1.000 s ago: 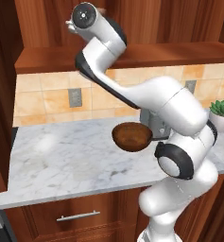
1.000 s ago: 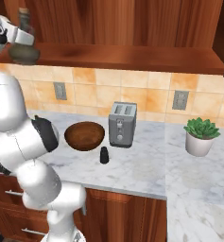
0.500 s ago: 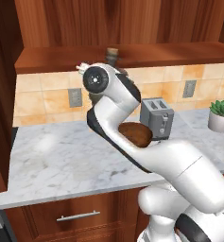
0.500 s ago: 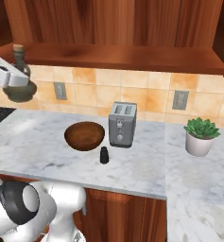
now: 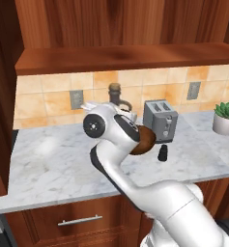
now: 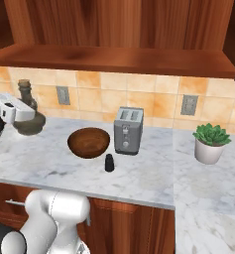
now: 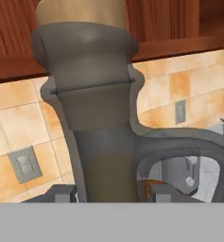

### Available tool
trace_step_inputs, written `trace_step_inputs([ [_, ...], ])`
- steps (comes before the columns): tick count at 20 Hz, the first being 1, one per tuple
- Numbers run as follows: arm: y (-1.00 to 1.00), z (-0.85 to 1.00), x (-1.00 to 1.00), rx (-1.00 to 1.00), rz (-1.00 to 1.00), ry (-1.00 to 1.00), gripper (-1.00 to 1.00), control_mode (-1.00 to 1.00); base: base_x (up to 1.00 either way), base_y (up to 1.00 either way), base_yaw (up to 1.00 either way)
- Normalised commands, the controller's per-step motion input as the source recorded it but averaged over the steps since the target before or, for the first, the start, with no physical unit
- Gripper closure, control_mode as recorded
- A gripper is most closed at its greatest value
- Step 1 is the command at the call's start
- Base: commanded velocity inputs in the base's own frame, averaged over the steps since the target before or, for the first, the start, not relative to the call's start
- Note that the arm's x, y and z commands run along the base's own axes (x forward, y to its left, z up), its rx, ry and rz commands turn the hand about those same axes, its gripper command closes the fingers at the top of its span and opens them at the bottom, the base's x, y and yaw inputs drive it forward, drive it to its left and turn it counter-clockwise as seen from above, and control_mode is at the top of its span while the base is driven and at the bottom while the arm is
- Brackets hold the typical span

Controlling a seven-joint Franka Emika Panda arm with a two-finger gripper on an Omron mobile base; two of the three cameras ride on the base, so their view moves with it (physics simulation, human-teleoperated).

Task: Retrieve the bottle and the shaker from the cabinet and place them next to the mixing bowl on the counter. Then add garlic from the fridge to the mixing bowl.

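My gripper is shut on the bottle, a grey-brown jug with a cork stopper and a loop handle. It hangs upright just above the counter, left of the brown mixing bowl. The hand view has the bottle's neck close up between my fingertips. From the left base view the bottle's top peeks over my arm, which hides part of the bowl. A small dark shaker stands on the counter just right of the bowl. The garlic and the fridge are out of view.
A silver toaster stands behind the shaker, right of the bowl. A potted plant sits at the counter's right end. An open wooden cabinet hangs over the tiled wall. Bare marble lies in front of the bowl and to its left.
My gripper has come down with the bottle from cabinet height to just above the counter, left of the bowl. The bowl, shaker and toaster have not moved.
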Motion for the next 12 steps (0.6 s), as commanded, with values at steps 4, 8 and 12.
trace_step_inputs([
  [4,0.25,-0.77,0.09,-0.08,-0.10,0.14,1.00,-1.00,0.00,0.00,0.00],
  [8,0.10,-0.45,0.14,-0.01,-0.05,0.10,1.00,-1.00,0.00,0.00,0.00],
  [12,0.00,-0.13,0.09,0.01,-0.01,0.01,1.00,-1.00,0.00,0.00,0.00],
])
